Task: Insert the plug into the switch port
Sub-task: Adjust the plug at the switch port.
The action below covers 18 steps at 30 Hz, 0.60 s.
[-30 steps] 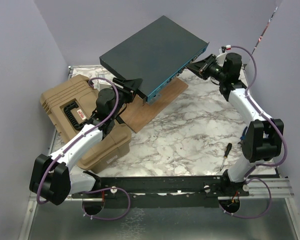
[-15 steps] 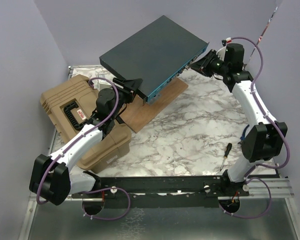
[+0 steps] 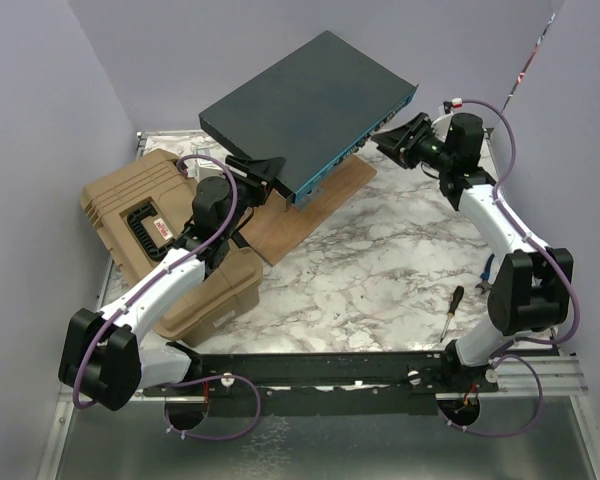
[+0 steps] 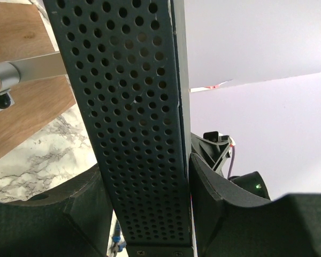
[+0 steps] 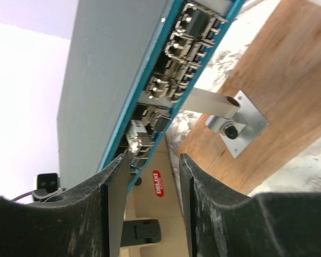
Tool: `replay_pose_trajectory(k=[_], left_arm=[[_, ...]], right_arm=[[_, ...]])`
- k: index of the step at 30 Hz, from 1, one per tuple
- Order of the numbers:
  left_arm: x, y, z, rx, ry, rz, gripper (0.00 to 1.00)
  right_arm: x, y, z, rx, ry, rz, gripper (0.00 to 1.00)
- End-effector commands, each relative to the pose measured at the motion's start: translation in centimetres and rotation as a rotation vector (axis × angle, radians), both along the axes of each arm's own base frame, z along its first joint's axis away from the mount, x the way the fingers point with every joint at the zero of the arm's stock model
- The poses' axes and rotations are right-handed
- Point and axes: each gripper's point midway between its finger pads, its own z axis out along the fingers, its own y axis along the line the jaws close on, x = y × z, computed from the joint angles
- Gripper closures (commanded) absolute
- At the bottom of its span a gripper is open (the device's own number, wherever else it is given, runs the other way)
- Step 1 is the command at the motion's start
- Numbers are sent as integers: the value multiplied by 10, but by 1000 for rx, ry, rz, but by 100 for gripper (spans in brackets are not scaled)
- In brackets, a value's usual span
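Observation:
The switch point(image 3: 305, 105), a flat dark grey box with a teal front face point(image 5: 150, 91), hangs tilted above the table. My left gripper point(image 3: 263, 170) is shut on its perforated side wall point(image 4: 134, 107), one finger on each face. My right gripper point(image 3: 392, 135) stands open in front of the port row, with nothing between its fingers. In the right wrist view a small silvery plug point(image 5: 135, 140) juts from a port beside the tip of one finger point(image 5: 115, 176). Open air separates the two fingers around the right gripper point(image 5: 151, 158).
A tan ribbed case point(image 3: 150, 230) lies at the left under my left arm. A wooden board point(image 3: 310, 205) with a metal post and bracket point(image 5: 227, 118) sits beneath the switch. A screwdriver point(image 3: 452, 312) lies near the right arm's base on the marble top.
My right gripper has opened and drawn back a little from the switch's front face. The left gripper and the switch have not moved.

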Motion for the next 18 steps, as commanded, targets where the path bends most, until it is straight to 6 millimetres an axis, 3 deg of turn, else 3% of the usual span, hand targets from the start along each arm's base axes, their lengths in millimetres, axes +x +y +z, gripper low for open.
replay_pose_trajectory(k=[1, 8, 18], left_arm=[[-14, 5, 15, 32, -42, -8, 100], [-14, 4, 16, 24, -42, -11, 100], [-14, 3, 17, 23, -44, -13, 100]], right_arm=[[-3, 10, 32, 122, -101, 57, 54], [0, 13, 33, 201, -112, 61, 59], [5, 13, 16, 218, -88, 58, 60]])
